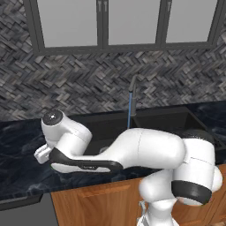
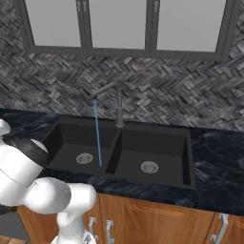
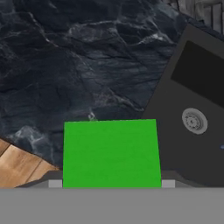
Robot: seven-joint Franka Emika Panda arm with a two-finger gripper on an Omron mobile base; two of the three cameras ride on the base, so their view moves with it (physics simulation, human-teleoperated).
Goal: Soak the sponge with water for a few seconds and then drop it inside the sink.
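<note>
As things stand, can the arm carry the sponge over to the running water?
Probably yes. The end effector is shut on the sponge above the counter, right beside the sink. Nothing stands between it and the water falling into the left basin.

A herringbone tile wall (image 2: 190,102) in grey and dark tones runs behind the counter. Above it hang upper cabinets (image 2: 119,24) with dark frames and pale frosted panels. The countertop (image 2: 217,157) is dark blue-black marble with faint pale veining. Below it stand warm wooden base cabinets (image 2: 157,224) with slim silver handles (image 2: 220,228). A dark grey faucet (image 2: 118,105) rises at the back. Light is even and soft.
</note>
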